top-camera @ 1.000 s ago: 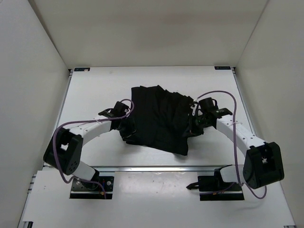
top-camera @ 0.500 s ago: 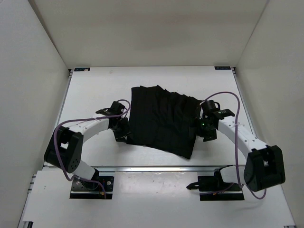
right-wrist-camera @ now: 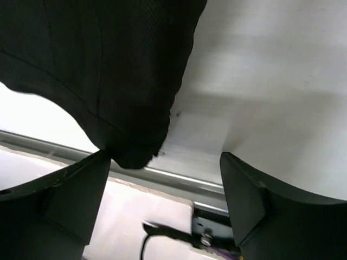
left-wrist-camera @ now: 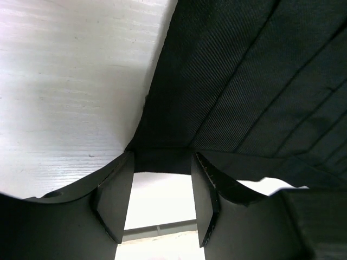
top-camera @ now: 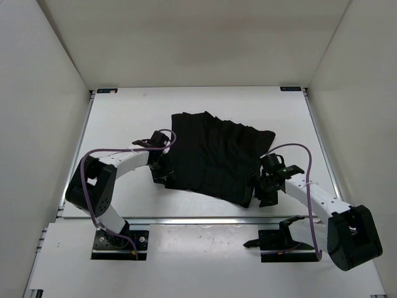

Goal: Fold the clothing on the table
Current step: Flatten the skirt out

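**Position.** The clothing [top-camera: 214, 155] lies flat on the desk [top-camera: 124, 118], at the centre of the top view and slightly toward the near rail. Its lower right corner comes close to that rail.

**Orientation.** The long axis runs left to right across the frame and tilts down toward the right. The upper left corner therefore sits higher in the frame than the upper right, and the near hem slopes toward the lower right. The pleats run across that axis, from the far hem to the near hem.

**Fingers.** The left fingers [top-camera: 162, 171] are at the lower left corner and stand half open. In the left wrist view the corner lies in the gap at their tips, unpinched. The right fingers [top-camera: 260, 188] are at the lower right corner, spread wide and holding nothing. In the right wrist view that corner sits against 1 finger, not centred in the gap.

**Risks, as judged.**
1. The right fingers may close on only the tip of the corner, or miss it, because the corner is off-centre.
2. Either pair may catch only the top layer, so the fabric beneath would stay behind and bunch.
3. If the 2 corners are lifted unevenly, the tilt would carry into the fold and leave the hems misaligned.
4. A low drag could spread the pleats or pull the near corner over the rail.
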